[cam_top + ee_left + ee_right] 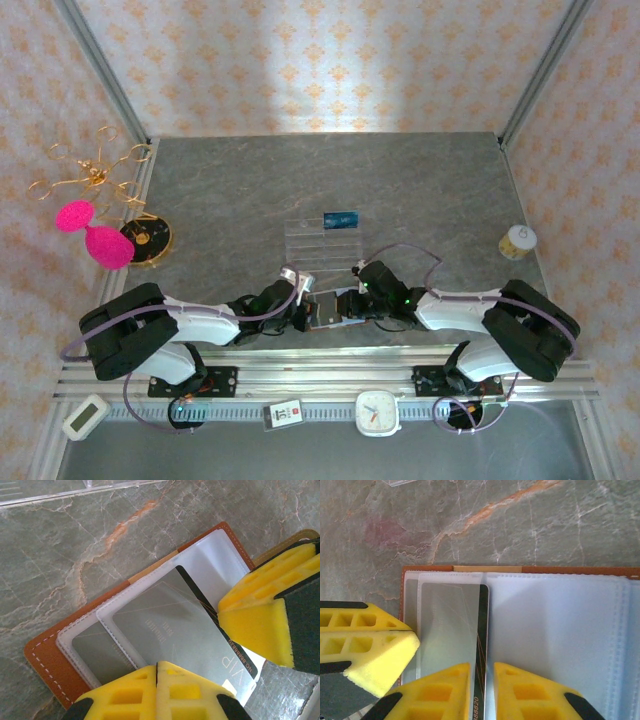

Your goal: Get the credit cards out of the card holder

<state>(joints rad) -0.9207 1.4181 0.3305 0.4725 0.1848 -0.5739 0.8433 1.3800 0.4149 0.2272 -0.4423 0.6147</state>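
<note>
The card holder [44,652], brown leather with pale plastic sleeves, lies opened flat on the grey marbled bench [230,190], near its front edge and between the two arms. The black card [234,661] with the pale letters "VIP" sits in one clear sleeve, and one long edge of it sticks out past the sleeve's edge. The left pincer [157,672] is clenched: its yellow pads touch each other with nothing between them, and their tips stand on the sleeve over the card. The right pincer [481,669] comes from the opposite side, just beside the left one. Its two pads stand a little apart, and the dark long edge of the black card shows in the narrow gap; whether they really pinch the card I cannot tell. The blue card [341,219] lies apart from the holder, further back on the bench, at the far side of the clear plastic tray [300,250].
</note>
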